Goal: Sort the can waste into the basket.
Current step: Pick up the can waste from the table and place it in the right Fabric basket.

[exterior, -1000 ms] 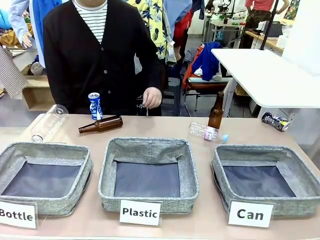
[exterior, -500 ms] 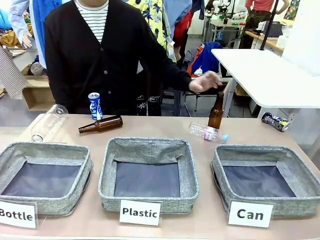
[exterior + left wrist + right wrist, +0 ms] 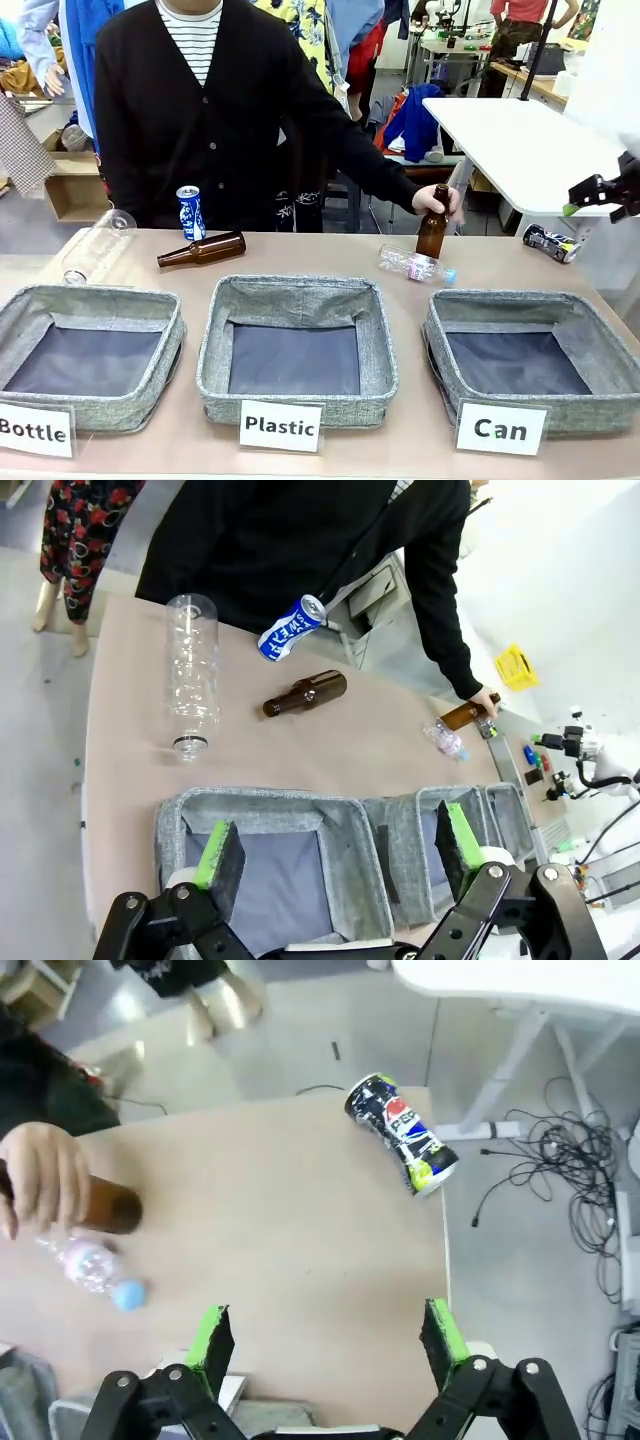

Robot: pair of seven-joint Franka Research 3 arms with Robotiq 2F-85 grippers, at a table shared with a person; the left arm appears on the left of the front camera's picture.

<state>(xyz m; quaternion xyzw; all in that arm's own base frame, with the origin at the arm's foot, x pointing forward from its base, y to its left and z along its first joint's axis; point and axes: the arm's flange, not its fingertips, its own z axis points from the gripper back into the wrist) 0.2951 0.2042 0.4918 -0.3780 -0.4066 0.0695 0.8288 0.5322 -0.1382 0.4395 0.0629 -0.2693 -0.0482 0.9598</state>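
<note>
1. The right gripper [image 3: 326, 1332] is held open above the right end of the table [image 3: 320, 255], with nothing between its green pads [image 3: 212, 1335].
2. The crushed can [image 3: 402, 1132] is seen lying on its side at the table's far right corner, beyond the right gripper and apart from it.
3. The slim blue-and-white can [image 3: 190, 212] is stood upright near the far edge on the left, just behind a lying brown bottle [image 3: 202, 249].
4. The basket [image 3: 500, 297] is set at the near right, behind the white card [image 3: 501, 428] reading "Can". Its dark lining is laid bare.
5. An upright brown bottle [image 3: 432, 232] is gripped at the neck by the person's hand [image 3: 437, 202]. A small plastic bottle [image 3: 415, 265] is seen lying just beside its base.
6. The left gripper [image 3: 340, 848] is held open above the table's left end, and nothing is gripped between its fingers.
</note>
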